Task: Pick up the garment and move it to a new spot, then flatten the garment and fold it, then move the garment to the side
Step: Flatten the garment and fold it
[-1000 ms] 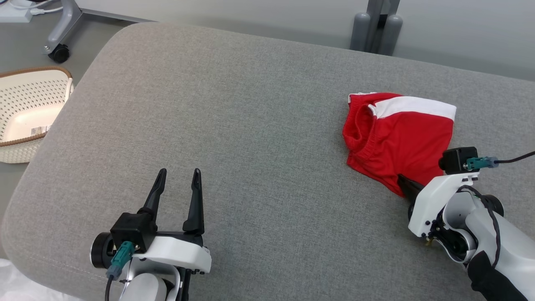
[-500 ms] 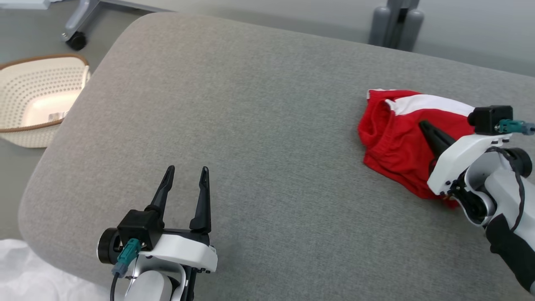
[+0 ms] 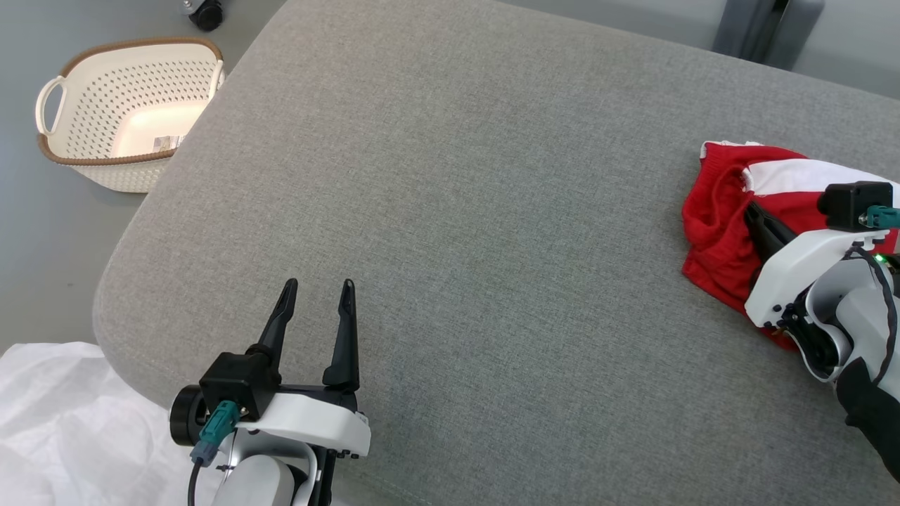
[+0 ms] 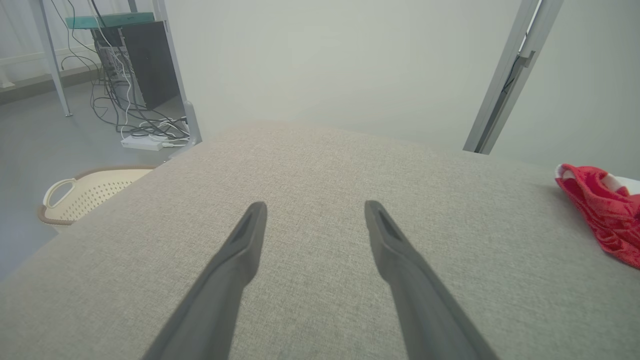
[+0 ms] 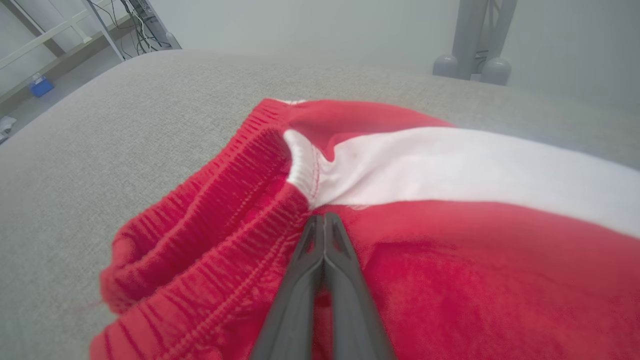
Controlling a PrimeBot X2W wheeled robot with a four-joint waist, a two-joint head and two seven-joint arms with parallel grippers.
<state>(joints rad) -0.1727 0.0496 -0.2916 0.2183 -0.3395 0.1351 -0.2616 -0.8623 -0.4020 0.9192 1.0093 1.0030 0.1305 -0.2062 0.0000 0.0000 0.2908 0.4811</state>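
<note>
Head view: one red fabric garment with a white band (image 3: 717, 225) lies bunched at the right edge of the grey upholstered cushion (image 3: 457, 211). One cream perforated plastic basket (image 3: 119, 179) stands on the floor to the left.

Left wrist view: the left gripper (image 4: 315, 207) holds its two fingers spread apart above the cushion.

Right wrist view: the right gripper (image 5: 325, 218) has its two fingers pressed together, tips on the garment beside its elastic waistband.

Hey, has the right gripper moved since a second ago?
Yes. Judged against the red garment, the right gripper has gone forward, from the garment's near edge onto the fabric, tips now at the waistband beside the white stripe.
</note>
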